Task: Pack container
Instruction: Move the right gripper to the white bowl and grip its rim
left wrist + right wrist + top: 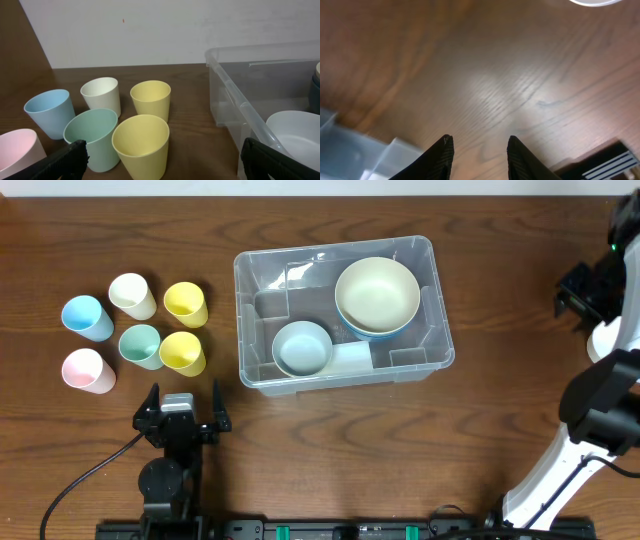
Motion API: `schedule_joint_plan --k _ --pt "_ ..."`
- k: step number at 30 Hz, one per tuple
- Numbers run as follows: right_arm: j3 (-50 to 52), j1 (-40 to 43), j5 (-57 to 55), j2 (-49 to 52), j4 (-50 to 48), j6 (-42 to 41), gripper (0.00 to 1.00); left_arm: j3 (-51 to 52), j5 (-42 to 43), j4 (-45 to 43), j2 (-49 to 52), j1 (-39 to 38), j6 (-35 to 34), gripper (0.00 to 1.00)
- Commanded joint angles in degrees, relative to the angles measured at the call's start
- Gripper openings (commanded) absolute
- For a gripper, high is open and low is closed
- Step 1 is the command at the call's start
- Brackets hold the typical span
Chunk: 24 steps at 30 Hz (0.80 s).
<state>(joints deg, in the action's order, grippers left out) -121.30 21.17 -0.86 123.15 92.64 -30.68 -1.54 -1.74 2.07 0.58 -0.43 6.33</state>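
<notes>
There's the left arm [165,480], sitting low at the near side, its black links tucked in a short line behind the wrist and pointing straight away from its base. The left gripper [184,392] is spread wide, with its black fingers [67,161] splayed right out to the edges of its own camera's view. Over on the other side, the right arm [598,405] climbs from a white link through black joints and folds up high by the far right edge. The right gripper [480,142] angles downward, jaws parted only narrowly, the two dark tips close together with a clear gap between them.
</notes>
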Motion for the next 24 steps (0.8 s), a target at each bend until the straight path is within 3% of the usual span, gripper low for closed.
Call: schedule_joint_plan --k 1,12,24 --pt "3.45 2.6 -0.81 -0.13 -1.14 -1.92 0.37 1.31 -1.31 1.86 -0.28 0.24 0.96 0.98" --pt "9.03 10.8 -1.05 -0.13 -5.53 -3.54 0.38 1.31 -1.31 1.86 -0.28 0.24 0.96 0.98" --pt "9.05 16.5 -1.97 -0.13 -13.68 5.22 0.39 1.31 -1.31 1.86 -0.28 0.24 0.96 0.98"
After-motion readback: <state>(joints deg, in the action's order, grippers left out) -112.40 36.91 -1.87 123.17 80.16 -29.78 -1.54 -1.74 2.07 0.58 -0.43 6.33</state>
